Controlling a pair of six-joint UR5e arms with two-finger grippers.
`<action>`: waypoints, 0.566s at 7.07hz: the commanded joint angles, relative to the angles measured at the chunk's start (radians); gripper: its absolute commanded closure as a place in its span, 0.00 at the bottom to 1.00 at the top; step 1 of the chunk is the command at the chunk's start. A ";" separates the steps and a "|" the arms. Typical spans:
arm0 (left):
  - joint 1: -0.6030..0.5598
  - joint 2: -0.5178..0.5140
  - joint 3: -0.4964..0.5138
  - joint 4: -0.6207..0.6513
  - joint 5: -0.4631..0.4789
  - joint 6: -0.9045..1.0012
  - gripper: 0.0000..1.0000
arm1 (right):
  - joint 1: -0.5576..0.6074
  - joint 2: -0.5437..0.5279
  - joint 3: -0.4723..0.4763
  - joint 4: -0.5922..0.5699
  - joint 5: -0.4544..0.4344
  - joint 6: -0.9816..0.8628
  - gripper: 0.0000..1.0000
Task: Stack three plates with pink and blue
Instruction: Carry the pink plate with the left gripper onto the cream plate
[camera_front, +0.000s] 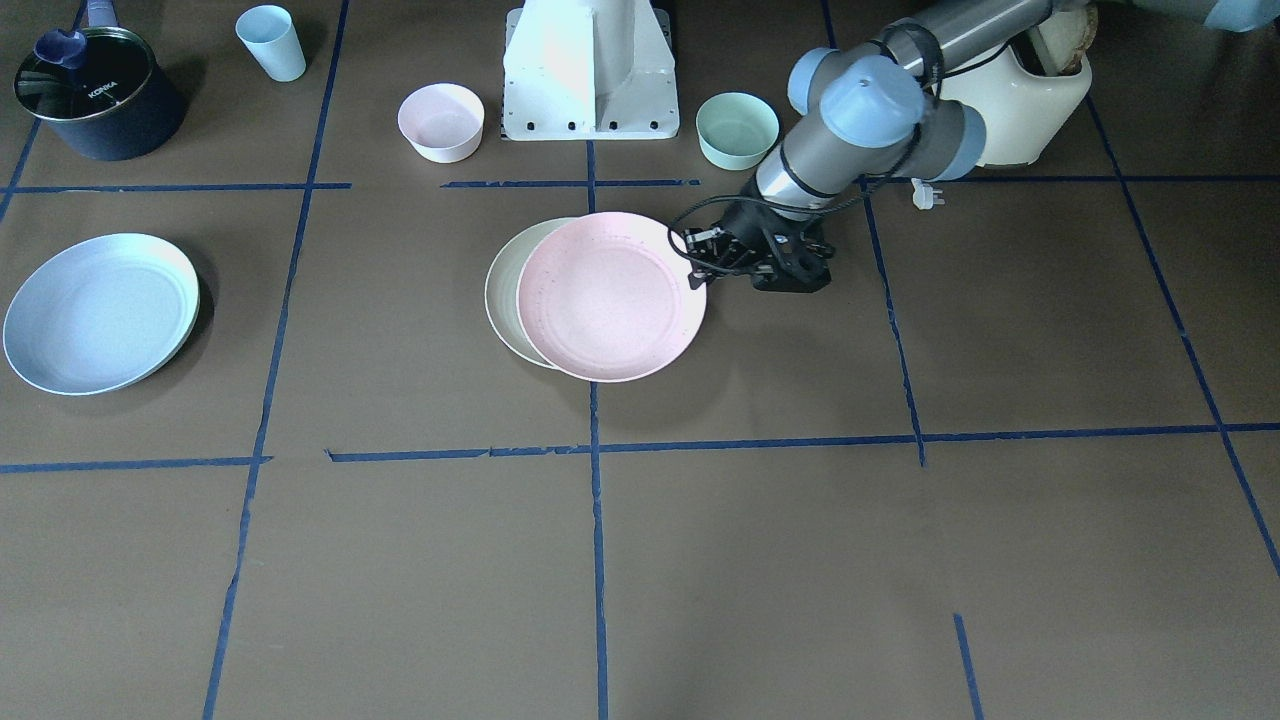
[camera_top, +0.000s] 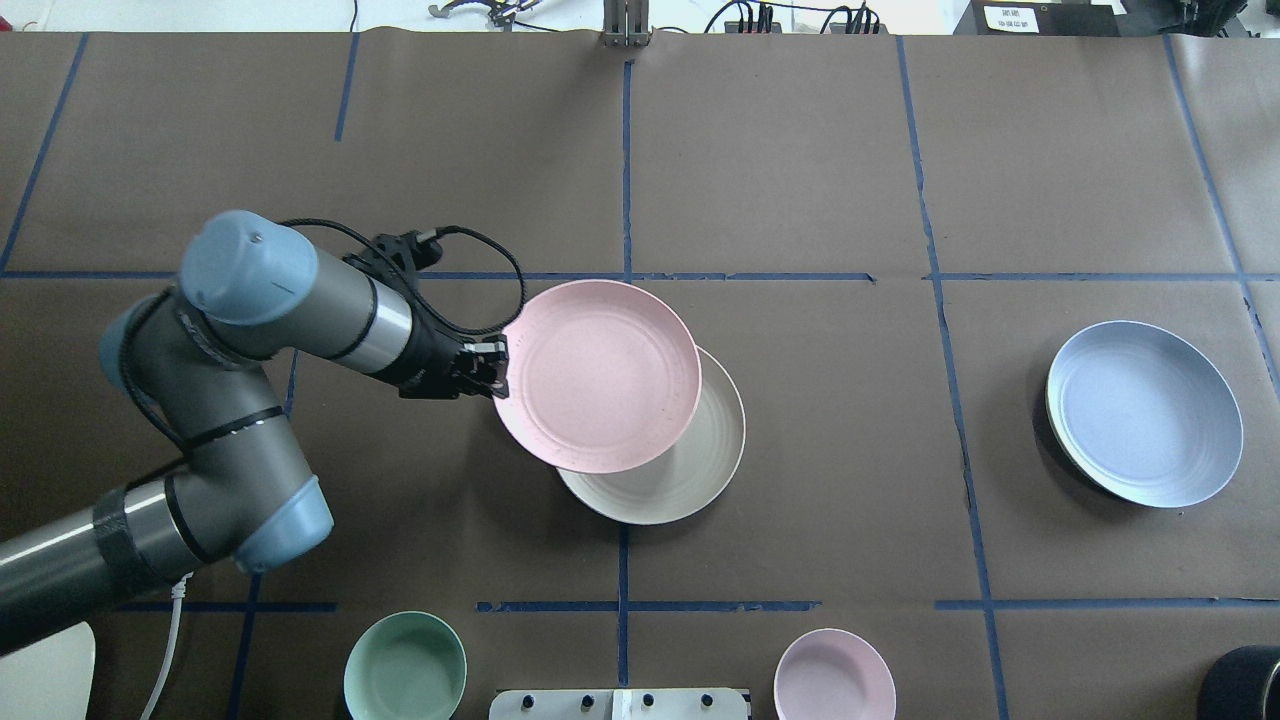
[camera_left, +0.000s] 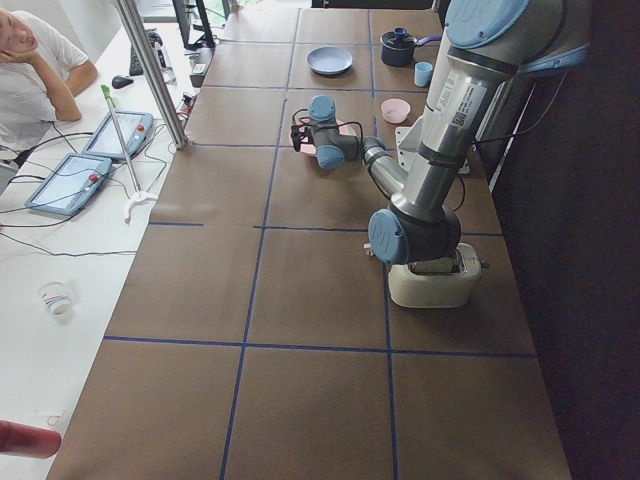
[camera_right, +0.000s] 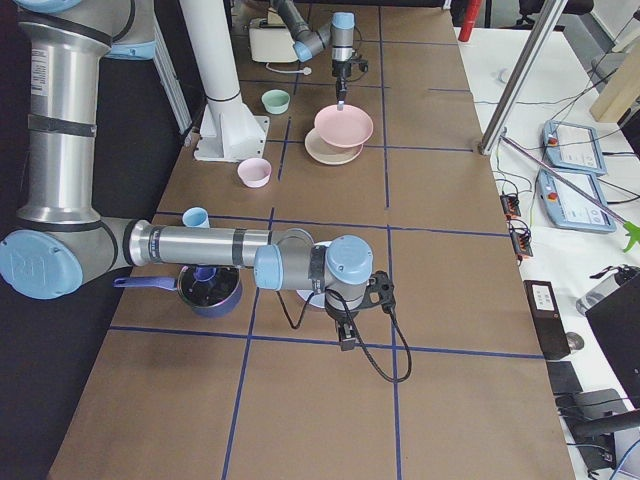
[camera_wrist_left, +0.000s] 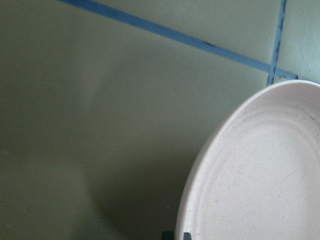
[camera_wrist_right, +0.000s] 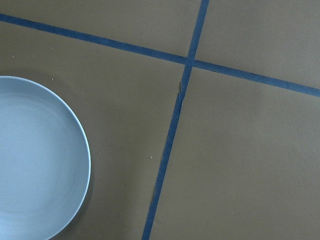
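Quick status from my side, clock directions going by the overhead view. My left pincer (camera_top: 498, 368) is pinching the rim of the pink plate (camera_top: 600, 375) right at the plate's 9 o'clock edge. My left wrist camera has that speckled rim at its lower right, with its shadow on the table (camera_top: 800, 150) underneath.

The pink plate sits over the cream plate (camera_top: 700, 470) but not lined up. The cream one pokes out as a crescent from about 3 to 6 o'clock, and the rest of it is covered. From the far side view the pink plate looks raised a bit above the cream one, though I honestly can't tell if they touch anywhere.

The blue plate (camera_top: 1145, 412) lies flat on the table off at 3 o'clock from the pink one, well apart from the other two.

My right pincer (camera_right: 346, 338) hangs over the table near the blue plate. My right wrist camera catches the plate's edge at its left plus some crossing blue tape lines. The pincer itself only shows up in one side view, so I can't tell whether it's spread or pressed together.

Other stuff around: a mint-green bowl (camera_top: 405, 667) at 7 o'clock and a small pink bowl (camera_top: 834, 675) at 5 o'clock of the pink plate.
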 joint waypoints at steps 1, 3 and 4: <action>0.065 -0.027 0.004 0.032 0.042 0.001 0.97 | -0.001 0.000 -0.002 0.000 0.000 0.001 0.00; 0.070 -0.039 0.004 0.032 0.042 0.008 0.01 | -0.001 0.000 -0.003 0.000 0.000 0.001 0.00; 0.064 -0.036 0.004 0.037 0.040 0.011 0.00 | 0.000 0.000 -0.003 0.000 0.000 0.001 0.00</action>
